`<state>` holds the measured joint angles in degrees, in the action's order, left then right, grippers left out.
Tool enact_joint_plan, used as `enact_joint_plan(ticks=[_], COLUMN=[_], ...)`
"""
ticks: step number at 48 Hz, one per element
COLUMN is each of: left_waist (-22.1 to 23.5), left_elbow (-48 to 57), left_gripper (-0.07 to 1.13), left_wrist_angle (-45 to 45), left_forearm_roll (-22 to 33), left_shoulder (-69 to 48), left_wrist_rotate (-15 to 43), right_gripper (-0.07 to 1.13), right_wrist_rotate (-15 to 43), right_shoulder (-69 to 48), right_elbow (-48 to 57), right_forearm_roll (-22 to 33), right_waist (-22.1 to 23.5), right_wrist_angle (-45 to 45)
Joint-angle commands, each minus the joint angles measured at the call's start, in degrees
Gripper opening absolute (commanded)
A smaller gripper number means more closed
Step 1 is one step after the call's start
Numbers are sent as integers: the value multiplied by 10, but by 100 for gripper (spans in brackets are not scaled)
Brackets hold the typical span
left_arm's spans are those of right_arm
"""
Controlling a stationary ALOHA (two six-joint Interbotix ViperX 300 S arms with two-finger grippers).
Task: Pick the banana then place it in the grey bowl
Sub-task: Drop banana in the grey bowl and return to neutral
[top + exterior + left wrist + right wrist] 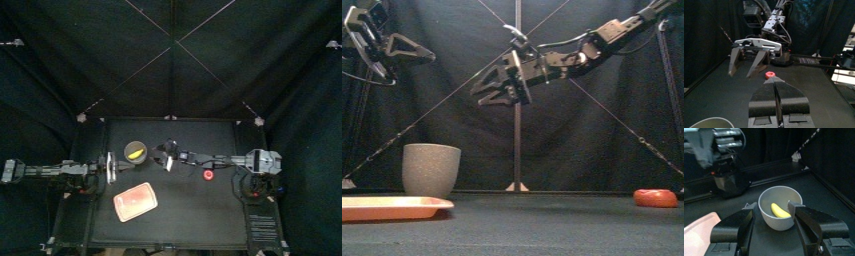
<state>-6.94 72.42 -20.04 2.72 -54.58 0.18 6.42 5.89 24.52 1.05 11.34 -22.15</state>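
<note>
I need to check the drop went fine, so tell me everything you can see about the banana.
The banana is a small yellow toy, curved and smooth, plastic by the look of it, with tapered ends. It lies slanted inside the grey bowl, below the rim, and only the bowl touches it. The right gripper hangs above the bowl with its fingers open, clear of the banana. In the front view the bowl's wall hides it completely.

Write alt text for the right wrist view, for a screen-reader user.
A yellow banana lies inside the grey bowl, seen from above between the open, empty jaws of the right gripper. A corner of the pink tray shows near the bowl on the black table, with the left arm behind.
</note>
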Motion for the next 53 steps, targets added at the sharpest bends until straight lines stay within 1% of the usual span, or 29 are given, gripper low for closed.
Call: enact_joint_plan(ticks=[1, 8, 13, 21, 25, 38, 53], left_waist=[-3, -4, -7, -11, -19, -25, -25], left_elbow=[-6, -3, -3, -4, -3, -1, 1], left_gripper=[3, 3, 3, 3, 3, 3, 3], left_wrist_angle=[-5, -5, -5, -10, -17, -21, -21], left_forearm_roll=[1, 1, -1, -14, -25, -25, -24], left_shoulder=[2, 3, 2, 3, 2, 3, 2], left_wrist_rotate=[1, 1, 1, 3, 3, 0, 0], right_gripper=[87, 87, 87, 87, 87, 87, 87], right_wrist_rotate=[-1, -1, -1, 0, 0, 0, -1], right_shoulder=[-72, -134, -175, -236, -258, -300, -302], right_elbow=[57, 134, 181, 254, 277, 312, 319], right_forearm_roll=[-1, -1, -1, -3, -6, -6, -5], right_waist=[-19, -45, -54, -57, -58, -58, -54], right_wrist_angle=[-28, -70, -98, -138, -156, -166, -166])
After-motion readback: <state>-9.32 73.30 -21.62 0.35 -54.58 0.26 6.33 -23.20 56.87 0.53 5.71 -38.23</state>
